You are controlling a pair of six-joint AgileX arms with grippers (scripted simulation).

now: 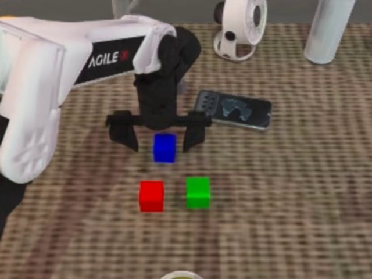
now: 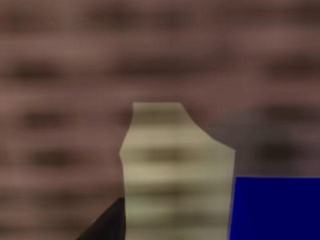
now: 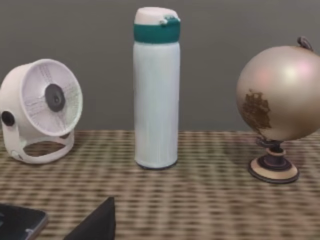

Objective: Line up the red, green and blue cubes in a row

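One blue cube [image 1: 164, 147] is bracketed at frame centre by the spread-apart fingers of the left gripper [image 1: 161, 137], directly above the red cube [image 1: 151, 195] and green cube [image 1: 197, 192].

three cubes: red cube [image 1: 151, 196], green cube [image 1: 198, 192], blue cube [image 1: 164, 147], one phone [image 1: 235, 109]

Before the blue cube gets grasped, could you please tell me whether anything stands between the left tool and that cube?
Nothing visible does. The left tool is open with its fingers on either side of the blue cube. The red cube, green cube and phone lie apart from it.
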